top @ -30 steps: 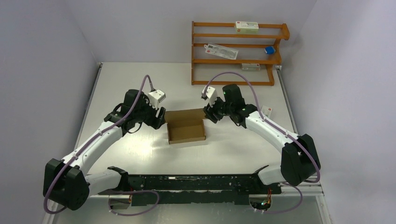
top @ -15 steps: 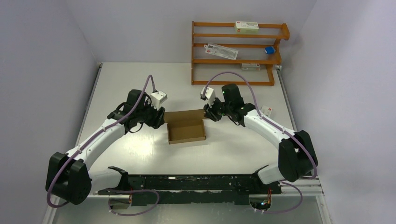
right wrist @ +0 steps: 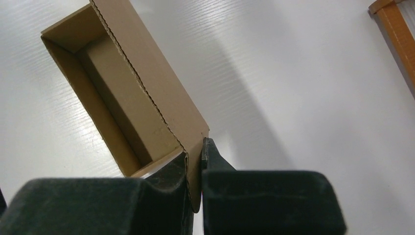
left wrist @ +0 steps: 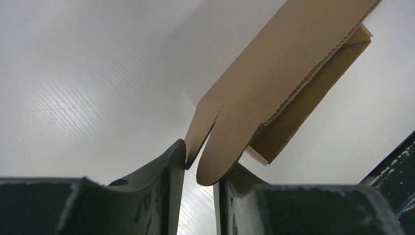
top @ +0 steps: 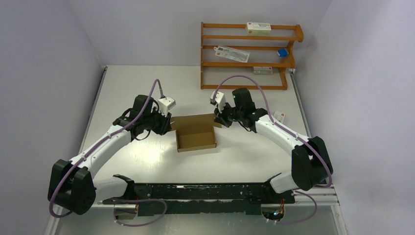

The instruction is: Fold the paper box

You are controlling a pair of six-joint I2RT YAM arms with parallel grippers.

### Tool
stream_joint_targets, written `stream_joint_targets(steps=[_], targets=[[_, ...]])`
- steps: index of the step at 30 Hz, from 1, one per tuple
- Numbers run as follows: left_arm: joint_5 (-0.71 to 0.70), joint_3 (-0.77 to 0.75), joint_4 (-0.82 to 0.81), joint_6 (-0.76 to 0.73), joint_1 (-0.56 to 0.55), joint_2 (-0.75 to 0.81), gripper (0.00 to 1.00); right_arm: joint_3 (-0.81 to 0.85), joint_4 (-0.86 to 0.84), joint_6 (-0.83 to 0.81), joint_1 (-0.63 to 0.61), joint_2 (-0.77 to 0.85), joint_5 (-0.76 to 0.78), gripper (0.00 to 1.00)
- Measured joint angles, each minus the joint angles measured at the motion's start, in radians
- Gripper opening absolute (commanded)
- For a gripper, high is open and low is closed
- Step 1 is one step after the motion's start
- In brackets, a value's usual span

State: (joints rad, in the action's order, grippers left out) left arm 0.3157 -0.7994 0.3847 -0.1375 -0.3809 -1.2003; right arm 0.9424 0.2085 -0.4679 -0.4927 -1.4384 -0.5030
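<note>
The paper box is seen mid desk, tray formed, lid open. Lid's R corner is pinched by right claw; left claw is set narrow round L tab, grip unclear. Next: lid to be swung fwd, tabs tucked.

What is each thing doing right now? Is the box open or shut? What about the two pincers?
Box: open on top, lid not folded down.
Left pincer: a bit open, with a lid tab between its fingers.
Right pincer: shut on the lid's corner.
Shelf: standing upright.
Cartons: lying on the shelf.
</note>
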Motion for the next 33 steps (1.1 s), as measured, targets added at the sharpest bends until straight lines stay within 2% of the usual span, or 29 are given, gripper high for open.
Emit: stream_joint_targets(steps=[6, 12, 23, 33], targets=[[0.026, 0.010, -0.007, 0.043, 0.000, 0.009, 0.27, -0.003, -0.006, 0.061, -0.006, 0.007, 0.015, 0.00], [0.027, 0.010, -0.018, 0.143, -0.009, 0.016, 0.23, -0.035, -0.045, 0.173, -0.043, 0.041, 0.103, 0.00], [-0.140, 0.037, -0.046, 0.386, -0.122, 0.082, 0.20, -0.086, -0.104, 0.404, -0.204, 0.099, 0.461, 0.00], [-0.265, 0.103, -0.105, 0.521, -0.178, 0.090, 0.18, -0.011, -0.045, 0.663, -0.330, 0.014, 0.786, 0.00]])
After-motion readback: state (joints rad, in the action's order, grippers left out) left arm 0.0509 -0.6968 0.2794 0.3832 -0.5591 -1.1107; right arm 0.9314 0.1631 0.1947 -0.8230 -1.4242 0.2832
